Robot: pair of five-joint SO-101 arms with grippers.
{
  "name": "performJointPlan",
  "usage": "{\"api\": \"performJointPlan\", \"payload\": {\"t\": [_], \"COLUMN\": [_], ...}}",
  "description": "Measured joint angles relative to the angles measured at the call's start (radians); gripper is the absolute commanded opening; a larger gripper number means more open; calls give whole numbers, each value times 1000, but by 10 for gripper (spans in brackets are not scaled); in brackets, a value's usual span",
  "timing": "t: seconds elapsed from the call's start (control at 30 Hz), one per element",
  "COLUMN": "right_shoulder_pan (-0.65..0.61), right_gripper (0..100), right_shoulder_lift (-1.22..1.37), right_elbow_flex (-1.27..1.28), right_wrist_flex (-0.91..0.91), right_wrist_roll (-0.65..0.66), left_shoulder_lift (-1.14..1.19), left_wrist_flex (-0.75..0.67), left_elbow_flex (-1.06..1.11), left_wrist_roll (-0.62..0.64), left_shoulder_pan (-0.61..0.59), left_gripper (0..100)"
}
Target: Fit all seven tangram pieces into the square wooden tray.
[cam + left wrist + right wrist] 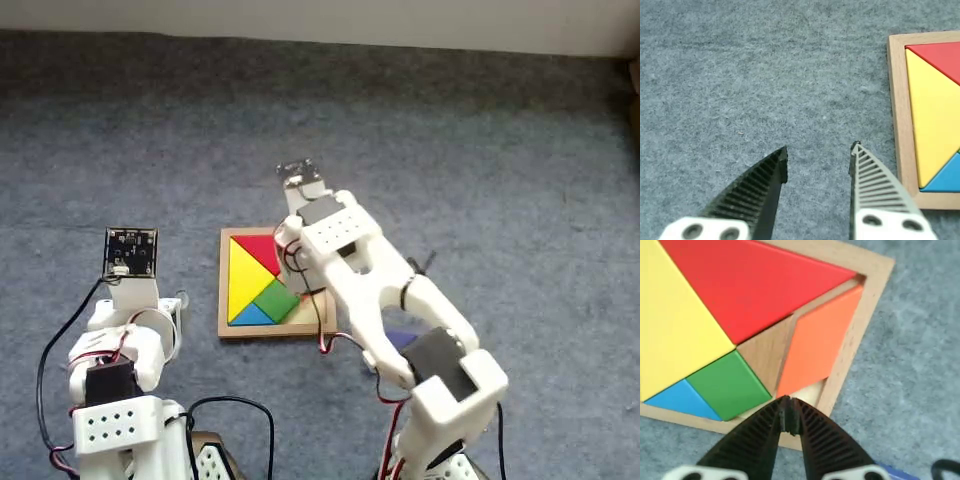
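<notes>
High view: grey-blue cloth covers the tabletop (450, 120), with a pale strip along its far edge. The tray (270, 331) lies mid-scene, and the right arm (370, 290) stretches across its right half, hiding that side. Inside the tray, the red triangle (765, 285), yellow triangle (675, 325), green square (727, 385) and blue triangle (680, 400) sit flat. The orange piece (822, 340) lies along the tray's rim next to the red triangle, with a plain wooden triangle between it and the green square. The right end effector (788, 402) has its tips pressed together over the tray's edge, at the orange piece's end. The left end effector (818, 150) has its tips moderately apart over cloth just beside the tray's left rim. A dark blue piece (402, 340) lies beside the tray, under the right arm.
</notes>
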Motion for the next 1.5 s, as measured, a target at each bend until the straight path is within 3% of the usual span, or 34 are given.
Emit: {"api": "performJointPlan", "payload": {"t": [0.27, 0.47, 0.83, 1.1, 1.5], "right_shoulder_pan": [172, 245, 267, 267, 265], "right_gripper": [8, 8, 16, 221, 231], "right_shoulder_lift": [-313, -393, -408, -408, -408], "right_elbow_flex": [173, 344, 414, 414, 552], "right_wrist_flex": [17, 17, 17, 17, -8], "right_wrist_roll": [0, 0, -46, -181, -250], "left_shoulder_lift": [0, 0, 0, 0, 0], "left_wrist_flex": [0, 0, 0, 0, 0], "left_elbow_flex": [0, 0, 0, 0, 0], "left_wrist_roll": [0, 0, 0, 0, 0], "left_shoulder_pan": [0, 0, 0, 0, 0], "left_gripper": [207, 207, 207, 207, 207]}}
